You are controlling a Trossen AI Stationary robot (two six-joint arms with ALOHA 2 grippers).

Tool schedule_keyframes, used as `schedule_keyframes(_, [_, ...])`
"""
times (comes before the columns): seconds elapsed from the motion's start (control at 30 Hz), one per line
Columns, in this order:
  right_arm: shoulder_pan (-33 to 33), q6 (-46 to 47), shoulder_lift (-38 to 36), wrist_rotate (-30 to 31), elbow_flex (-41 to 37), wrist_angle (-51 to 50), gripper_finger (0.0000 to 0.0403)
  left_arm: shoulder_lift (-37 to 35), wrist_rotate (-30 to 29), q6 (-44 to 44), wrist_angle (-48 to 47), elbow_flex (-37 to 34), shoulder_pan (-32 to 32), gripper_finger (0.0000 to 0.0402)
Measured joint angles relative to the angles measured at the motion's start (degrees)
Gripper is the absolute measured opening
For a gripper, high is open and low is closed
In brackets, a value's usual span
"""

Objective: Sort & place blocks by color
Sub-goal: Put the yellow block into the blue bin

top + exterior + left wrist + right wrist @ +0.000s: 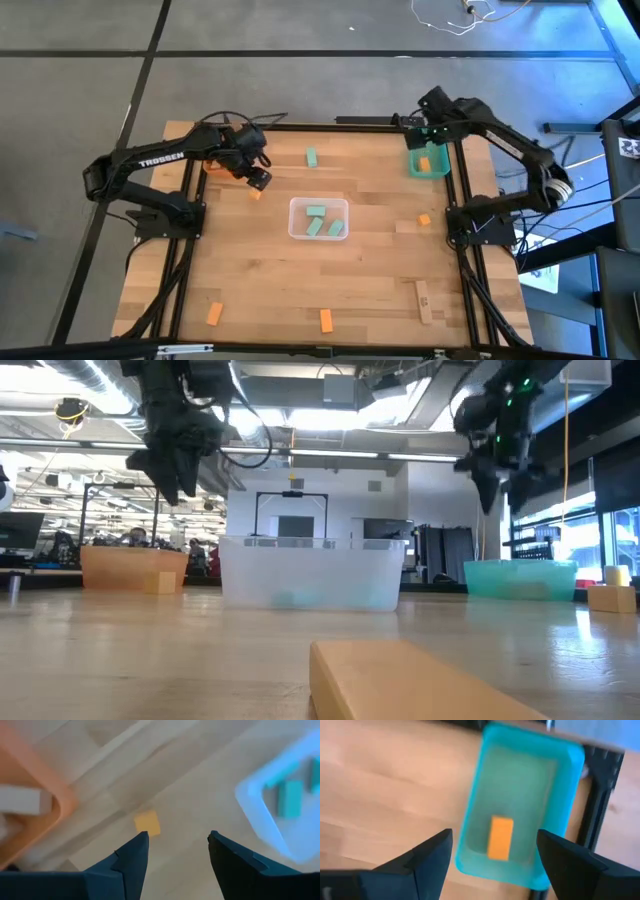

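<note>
My left gripper (257, 178) (177, 847) hangs open above the table, between the orange tray (213, 160) and the clear tray (318, 218). A small orange block (147, 823) (255, 194) lies flat on the wood just below and ahead of its fingers. My right gripper (432, 132) (492, 855) hangs open above the teal tray (520, 795) (428, 160), where one orange block (500, 837) lies on the floor. Mint green blocks (322, 220) lie in the clear tray. A pale block (20, 800) lies in the orange tray.
Loose on the table are a mint block (312, 157) near the far edge, an orange block (424, 219) on the right, two orange blocks (214, 314) (326, 320) by the near edge and a tan block (424, 300) (420, 680). Bare wood lies between them.
</note>
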Motion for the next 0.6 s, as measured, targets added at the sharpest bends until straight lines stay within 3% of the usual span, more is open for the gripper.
schedule_keyframes(0.3, [1.1,-2.3,-7.9,-3.5,1.3,7.4,0.0288,5.2,-6.1,-10.4,-0.1,-2.4,-5.0,0.0195])
schedule_keyframes(0.6, [1.1,-4.3,-9.5,-6.2,1.3,9.4,0.0288,10.8,-11.0,-13.5,0.2,-3.8,-9.8,0.0195])
